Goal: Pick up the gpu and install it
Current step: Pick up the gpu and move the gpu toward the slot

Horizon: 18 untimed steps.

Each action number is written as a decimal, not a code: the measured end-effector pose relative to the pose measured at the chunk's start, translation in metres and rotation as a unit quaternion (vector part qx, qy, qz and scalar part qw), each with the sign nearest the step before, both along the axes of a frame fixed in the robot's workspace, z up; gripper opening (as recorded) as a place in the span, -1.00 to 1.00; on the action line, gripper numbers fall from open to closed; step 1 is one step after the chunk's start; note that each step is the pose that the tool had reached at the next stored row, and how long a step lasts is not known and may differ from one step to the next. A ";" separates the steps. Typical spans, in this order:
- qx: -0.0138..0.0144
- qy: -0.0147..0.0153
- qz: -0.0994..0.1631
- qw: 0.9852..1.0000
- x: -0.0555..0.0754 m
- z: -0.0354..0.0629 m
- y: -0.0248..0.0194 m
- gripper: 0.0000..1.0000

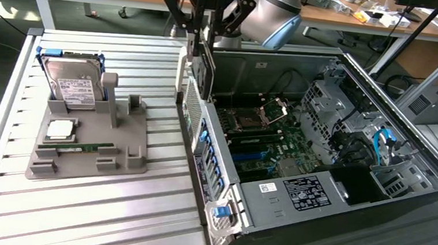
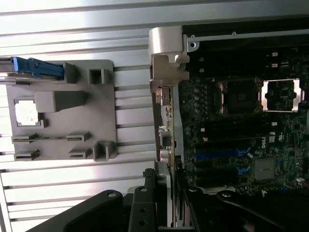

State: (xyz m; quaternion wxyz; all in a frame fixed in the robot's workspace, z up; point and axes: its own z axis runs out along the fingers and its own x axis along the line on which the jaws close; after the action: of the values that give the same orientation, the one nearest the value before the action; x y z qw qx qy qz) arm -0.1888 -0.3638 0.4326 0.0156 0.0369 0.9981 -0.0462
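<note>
Exterior view: The arm (image 1: 276,17) stands over the far end of the open computer case (image 1: 242,72). The jaws are closed partway on the gpu (image 1: 202,63), gripping its upper edge. The card hangs upright, seen edge-on, in the air above the case wall that faces the exterior view's left, and is not seated in any slot. The motherboard (image 1: 268,140) lies exposed inside the case. On the counter (image 1: 81,217), well apart from the card, a grey fixture (image 1: 84,168) carries a hard drive (image 1: 71,83) standing on edge and a memory stick (image 1: 78,146) standing on its long edge.

Wrist view: The gpu (image 2: 166,121) runs out from the jaws as a thin strip, and its silver bracket (image 2: 166,53) is at the far end. It lies along the line between counter slats and motherboard (image 2: 231,145). The grey fixture (image 2: 104,106) sits on the counter side.
</note>
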 end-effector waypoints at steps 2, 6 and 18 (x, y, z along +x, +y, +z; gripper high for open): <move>-0.002 0.000 0.000 1.000 0.004 -0.0002 0.0000 -0.46; -0.005 0.000 0.000 1.000 0.010 -0.0005 0.0000 -0.46; -0.009 0.000 0.000 1.000 0.022 -0.0013 0.0000 -0.46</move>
State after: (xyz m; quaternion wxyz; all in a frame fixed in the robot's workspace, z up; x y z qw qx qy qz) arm -0.1669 -0.3638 0.4313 0.0160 0.0368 0.9977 -0.0548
